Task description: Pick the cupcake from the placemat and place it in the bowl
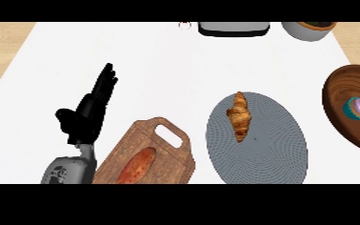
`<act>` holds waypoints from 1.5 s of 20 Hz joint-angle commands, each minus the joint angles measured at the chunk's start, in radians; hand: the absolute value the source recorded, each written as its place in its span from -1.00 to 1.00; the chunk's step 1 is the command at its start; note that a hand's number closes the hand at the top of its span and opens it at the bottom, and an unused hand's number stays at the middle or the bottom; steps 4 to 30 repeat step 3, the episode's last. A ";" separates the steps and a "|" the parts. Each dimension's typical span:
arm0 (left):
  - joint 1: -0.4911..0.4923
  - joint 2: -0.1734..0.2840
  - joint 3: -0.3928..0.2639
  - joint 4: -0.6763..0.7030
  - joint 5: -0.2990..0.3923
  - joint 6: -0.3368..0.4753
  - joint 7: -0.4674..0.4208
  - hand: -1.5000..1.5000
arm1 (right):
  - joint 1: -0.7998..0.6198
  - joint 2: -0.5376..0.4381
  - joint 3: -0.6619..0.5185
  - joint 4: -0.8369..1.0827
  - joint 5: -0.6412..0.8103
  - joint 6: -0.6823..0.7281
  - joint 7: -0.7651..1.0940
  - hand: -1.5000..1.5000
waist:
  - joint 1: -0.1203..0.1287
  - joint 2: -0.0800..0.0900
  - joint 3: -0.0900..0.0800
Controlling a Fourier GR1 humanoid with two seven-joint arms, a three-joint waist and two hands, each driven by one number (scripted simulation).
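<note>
A grey oval placemat [264, 148] lies right of centre with a croissant [240, 116] on its left part. At the right edge stands a dark wooden bowl [337, 95], cut off by the frame. Inside it sits the cupcake [352, 107], teal and purple, only partly visible. My left hand [88, 114] rests open at the left, fingers straight and pointing up, well apart from the placemat and bowl. My right hand does not show.
A wooden cutting board [165, 152] with a reddish bread loaf [137, 166] on it lies between my left hand and the placemat. At the back edge stand a grey appliance [233, 28] and a grey pot [309, 30].
</note>
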State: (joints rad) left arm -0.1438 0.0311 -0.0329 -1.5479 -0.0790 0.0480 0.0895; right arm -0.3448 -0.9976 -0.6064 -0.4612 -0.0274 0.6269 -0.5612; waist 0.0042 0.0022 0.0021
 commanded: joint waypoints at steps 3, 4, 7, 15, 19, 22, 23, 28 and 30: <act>-0.002 0.003 -0.011 -0.031 -0.001 -0.009 0.016 0.00 | 0.085 -0.025 0.010 0.045 -0.001 0.153 -0.187 -1.00 | 0.001 0.000 0.002; -0.002 0.003 -0.011 -0.031 -0.001 -0.009 0.016 0.00 | 0.085 -0.025 0.010 0.045 -0.001 0.153 -0.187 -1.00 | 0.001 0.000 0.002; -0.002 0.003 -0.011 -0.031 -0.001 -0.009 0.016 0.00 | 0.085 -0.025 0.010 0.045 -0.001 0.153 -0.187 -1.00 | 0.001 0.000 0.002; -0.002 0.003 -0.011 -0.031 -0.001 -0.009 0.016 0.00 | 0.085 -0.025 0.010 0.045 -0.001 0.153 -0.187 -1.00 | 0.001 0.000 0.002; -0.002 0.003 -0.011 -0.031 -0.001 -0.009 0.016 0.00 | 0.085 -0.025 0.010 0.045 -0.001 0.153 -0.187 -1.00 | 0.001 0.000 0.002; -0.002 0.003 -0.011 -0.031 -0.001 -0.009 0.016 0.00 | 0.085 -0.025 0.010 0.045 -0.001 0.153 -0.187 -1.00 | 0.001 0.000 0.002; -0.002 0.003 -0.011 -0.031 -0.001 -0.009 0.016 0.00 | 0.085 -0.025 0.010 0.045 -0.001 0.153 -0.187 -1.00 | 0.001 0.000 0.002; -0.002 0.003 -0.011 -0.031 -0.001 -0.009 0.016 0.00 | 0.085 -0.025 0.010 0.045 -0.001 0.153 -0.187 -1.00 | 0.001 0.000 0.002; -0.002 0.003 -0.011 -0.031 -0.001 -0.009 0.016 0.00 | 0.085 -0.025 0.010 0.045 -0.001 0.153 -0.187 -1.00 | 0.001 0.000 0.002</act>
